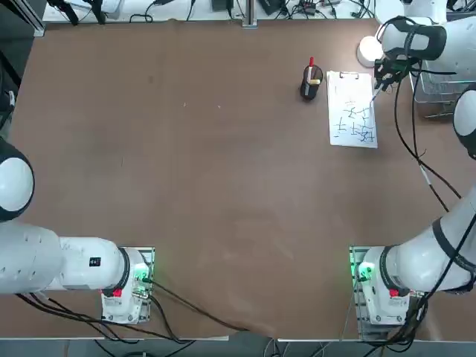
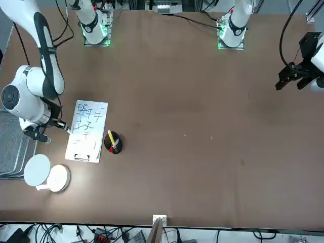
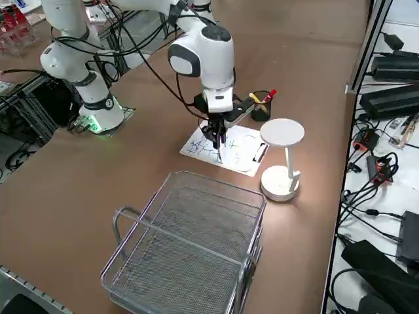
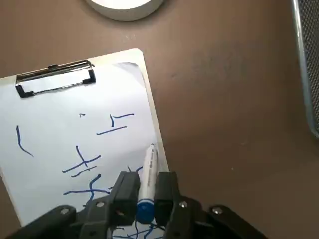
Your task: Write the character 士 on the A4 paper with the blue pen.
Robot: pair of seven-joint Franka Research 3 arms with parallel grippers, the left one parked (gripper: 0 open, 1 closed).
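Right wrist view: right gripper [image 4: 147, 191] pinched blue pen [image 4: 148, 172], long axis running out between fingers, tip at A4 paper [image 4: 60, 124] edge nearest wire basket [image 3: 190, 255], over desk [image 1: 186, 163]; bare patch lay toward clip [image 4: 55, 82].

The paper [image 4: 75, 134] is a white sheet under a metal clip at one short edge. It lies flat on the brown table, near the far right side in the top view. Blue handwritten strokes cover much of it. The pen [image 4: 148, 174] is thin, white with a blue end. Its tip points to the sheet close to the long edge.
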